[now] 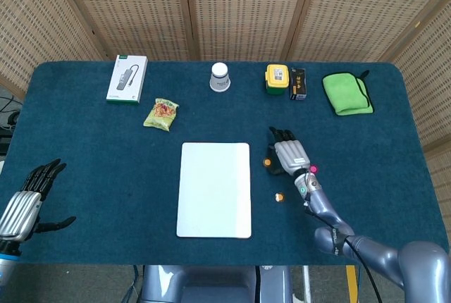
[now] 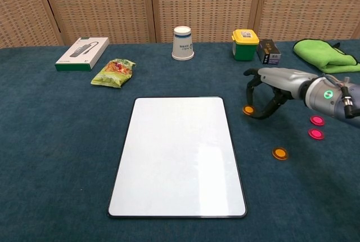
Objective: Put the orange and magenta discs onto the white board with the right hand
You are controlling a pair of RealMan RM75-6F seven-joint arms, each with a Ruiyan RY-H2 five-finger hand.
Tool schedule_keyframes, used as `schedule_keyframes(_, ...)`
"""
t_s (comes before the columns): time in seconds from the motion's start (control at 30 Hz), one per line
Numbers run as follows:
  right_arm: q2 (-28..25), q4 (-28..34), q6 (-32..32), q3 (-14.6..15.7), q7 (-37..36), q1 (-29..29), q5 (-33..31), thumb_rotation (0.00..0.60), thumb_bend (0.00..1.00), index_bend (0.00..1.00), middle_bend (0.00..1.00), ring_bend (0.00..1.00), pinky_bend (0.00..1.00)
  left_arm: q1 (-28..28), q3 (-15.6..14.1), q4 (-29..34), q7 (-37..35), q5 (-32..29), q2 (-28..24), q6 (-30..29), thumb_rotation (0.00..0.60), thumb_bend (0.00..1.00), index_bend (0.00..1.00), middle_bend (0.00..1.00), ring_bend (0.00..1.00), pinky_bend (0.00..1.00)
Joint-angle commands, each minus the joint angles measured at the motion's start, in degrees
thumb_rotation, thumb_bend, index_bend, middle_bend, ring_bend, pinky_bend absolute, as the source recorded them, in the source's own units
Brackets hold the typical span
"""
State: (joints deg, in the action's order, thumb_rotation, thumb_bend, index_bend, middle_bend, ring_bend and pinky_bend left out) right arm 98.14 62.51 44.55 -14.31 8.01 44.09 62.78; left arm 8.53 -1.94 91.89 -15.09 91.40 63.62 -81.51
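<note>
My right hand (image 2: 274, 91) (image 1: 289, 156) hovers just right of the white board (image 2: 177, 157) (image 1: 214, 189), fingers curled down. It pinches one orange disc (image 2: 248, 110) (image 1: 267, 163) at its fingertips, a little above the cloth. A second orange disc (image 2: 279, 153) (image 1: 279, 196) lies on the table nearer the front. Two magenta discs (image 2: 318, 120) (image 2: 315, 134) lie to the right below my forearm; one magenta disc (image 1: 313, 169) shows in the head view. My left hand (image 1: 25, 204) hovers at the table's front left, holding nothing, fingers apart.
Along the back stand a white box (image 2: 82, 53), a green snack bag (image 2: 113, 72), a paper cup (image 2: 183, 43), a yellow-lidded green container (image 2: 244, 44), a small black box (image 2: 269, 51) and a green cloth (image 2: 326, 55).
</note>
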Motion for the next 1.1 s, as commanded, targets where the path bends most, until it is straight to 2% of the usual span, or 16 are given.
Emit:
schedule_keyframes(0.03,-1.73,4.43,-0.97,-2.12,-0.64,1.84,-0.25,0.6,0.37,0.58,0.0,0.0,0.01,0.02,-0.01,-0.01,-0.01,0.01,0.0,0.04,0.6,0.0,0.0,0.0,0.0,0.0)
schedule_keyframes(0.17,-1.25,6.59,-2.39,-3.45,2.79,5.23,-1.51,0.6,0.37,0.58,0.0,0.0,0.01,0.03,-0.01,-0.01,-0.11,0.04,-0.02,0.03,0.6,0.0,0.0,0.0,0.0,0.0)
schedule_keyframes(0.43,3.46,5.81,-3.92,-5.44,9.63,11.56,-7.49,0.6,0.35,0.56,0.0,0.0,0.01,0.04,-0.11,-0.08,-0.61,0.0,-0.19,0.21,0.6,0.0,0.0,0.0,0.0,0.0)
schedule_keyframes(0.5,4.61,5.11,-4.21,-5.76,11.05,13.0,-9.14,0.6,0.28,0.47,0.0,0.0,0.01,0.07,-0.11,-0.1,-0.79,-0.03,-0.24,0.29,0.6,0.0,0.0,0.0,0.0,0.0)
schedule_keyframes(0.57,5.51,4.59,-4.48,-5.8,12.17,14.08,-10.62,0.6,0.14,0.32,0.0,0.0,0.01,0.12,-0.14,-0.08,-0.93,0.01,-0.31,0.37,0.6,0.0,0.0,0.0,0.0,0.0)
schedule_keyframes(0.63,6.21,4.27,-4.57,-5.71,12.8,14.77,-11.76,0.6,0.07,0.24,0.0,0.0,0.01,0.12,-0.18,-0.11,-1.04,0.05,-0.37,0.4,0.6,0.0,0.0,0.0,0.0,0.0)
schedule_keyframes(0.73,6.76,3.78,-4.32,-5.38,13.63,15.34,-12.9,0.6,0.04,0.18,0.0,0.0,0.01,0.15,-0.21,-0.1,-1.18,0.08,-0.44,0.47,0.6,0.0,0.0,0.0,0.0,0.0)
schedule_keyframes(0.93,4.71,6.03,-1.95,-4.83,13.89,14.39,-12.73,0.6,0.05,0.18,0.0,0.0,0.01,0.14,-0.21,-0.1,-1.48,0.09,-0.5,0.42,0.6,0.0,0.0,0.0,0.0,0.0)
schedule_keyframes(1.1,-1.02,10.34,2.64,-1.82,14.83,10.42,-9.75,0.6,0.13,0.29,0.0,0.0,0.01,0.06,-0.25,-0.11,-1.67,0.23,-0.55,0.21,0.6,0.0,0.0,0.0,0.0,0.0)
